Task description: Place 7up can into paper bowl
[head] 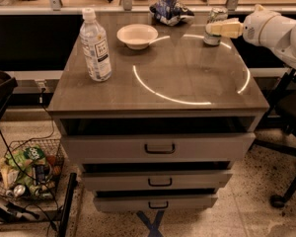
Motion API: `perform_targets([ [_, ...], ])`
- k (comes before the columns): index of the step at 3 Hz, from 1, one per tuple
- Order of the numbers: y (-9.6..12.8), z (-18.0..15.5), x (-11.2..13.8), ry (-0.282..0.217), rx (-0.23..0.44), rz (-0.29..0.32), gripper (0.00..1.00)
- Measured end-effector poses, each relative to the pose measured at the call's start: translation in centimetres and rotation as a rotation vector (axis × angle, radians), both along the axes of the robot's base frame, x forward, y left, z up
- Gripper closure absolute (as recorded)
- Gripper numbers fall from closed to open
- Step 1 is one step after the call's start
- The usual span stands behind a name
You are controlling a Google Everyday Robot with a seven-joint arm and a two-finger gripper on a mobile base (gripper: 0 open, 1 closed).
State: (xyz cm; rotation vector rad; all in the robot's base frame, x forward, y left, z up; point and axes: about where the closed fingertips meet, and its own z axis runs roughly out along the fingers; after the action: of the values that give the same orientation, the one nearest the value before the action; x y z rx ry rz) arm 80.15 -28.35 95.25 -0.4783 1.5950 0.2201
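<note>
The 7up can stands upright at the back right of the table top; its green and white side is partly covered. My gripper, cream-coloured on a white arm coming in from the right, is at the can's side at mid height and overlaps it. The paper bowl, shallow, cream-white and empty, sits at the back middle of the table, to the left of the can and well apart from it.
A clear water bottle with a white cap stands at the left. A blue and white snack bag lies behind the bowl. Drawers are below. A wire basket sits on the floor at left, a chair base at right.
</note>
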Motion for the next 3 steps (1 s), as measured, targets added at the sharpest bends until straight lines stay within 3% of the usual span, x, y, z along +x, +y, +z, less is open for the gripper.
perform_targets([
  [1, -1.2, -1.2, 2.4, 0.000, 0.035, -0.012, 0.00],
  [3, -1.0, -3.6, 6.1, 0.016, 0.093, -0.001, 0.00],
])
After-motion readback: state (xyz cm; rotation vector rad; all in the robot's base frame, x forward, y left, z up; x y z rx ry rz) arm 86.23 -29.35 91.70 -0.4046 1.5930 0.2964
